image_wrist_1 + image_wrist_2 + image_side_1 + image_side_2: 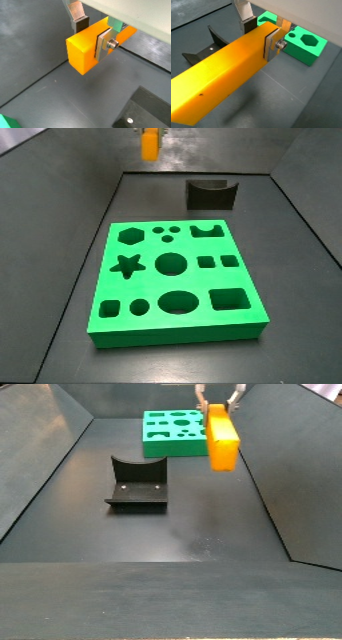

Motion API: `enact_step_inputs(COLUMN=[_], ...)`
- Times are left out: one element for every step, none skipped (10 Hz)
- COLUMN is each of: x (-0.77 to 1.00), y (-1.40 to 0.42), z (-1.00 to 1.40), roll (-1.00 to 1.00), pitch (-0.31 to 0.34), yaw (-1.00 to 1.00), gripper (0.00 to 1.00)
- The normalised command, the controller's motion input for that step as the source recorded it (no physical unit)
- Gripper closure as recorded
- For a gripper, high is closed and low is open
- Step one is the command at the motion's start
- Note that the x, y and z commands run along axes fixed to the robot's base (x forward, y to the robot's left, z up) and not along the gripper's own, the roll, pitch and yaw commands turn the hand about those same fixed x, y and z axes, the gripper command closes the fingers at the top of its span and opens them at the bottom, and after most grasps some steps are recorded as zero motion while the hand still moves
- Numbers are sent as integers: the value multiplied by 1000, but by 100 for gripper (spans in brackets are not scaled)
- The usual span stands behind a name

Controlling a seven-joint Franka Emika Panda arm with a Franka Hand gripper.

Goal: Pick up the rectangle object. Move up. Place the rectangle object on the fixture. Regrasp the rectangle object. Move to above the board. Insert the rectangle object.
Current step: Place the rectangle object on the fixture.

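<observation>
Orange block (222,439) held in the air, clamped between the gripper's (264,42) silver fingers (271,44). It hangs clear of the dark floor (187,524), off to one side of the dark fixture (138,484).

rectangle object (221,441) glossy orange | board (177,280) bright green | fixture (136,482) near-black | gripper (261,35) fingers silver, dark pads

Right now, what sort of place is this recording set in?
Most likely a lab test cell for peg insertion: a dark walled enclosure, a green board with shaped cut-outs, and a dark fixture on the floor. The gripper hangs above the floor, jaws shut on the orange rectangle object.
</observation>
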Motion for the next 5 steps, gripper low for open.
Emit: enact_step_inputs(x=[1000, 1000, 1000, 1000, 1000], y=[148, 142, 129, 120, 110], z=[-66, -63, -52, -46, -40], roll=[-105, -111, -123, -129, -137], pitch=[137, 139, 142, 142, 145], yaw=[-36, -36, -36, -33, -34], gripper=[100, 100, 100, 100, 100])
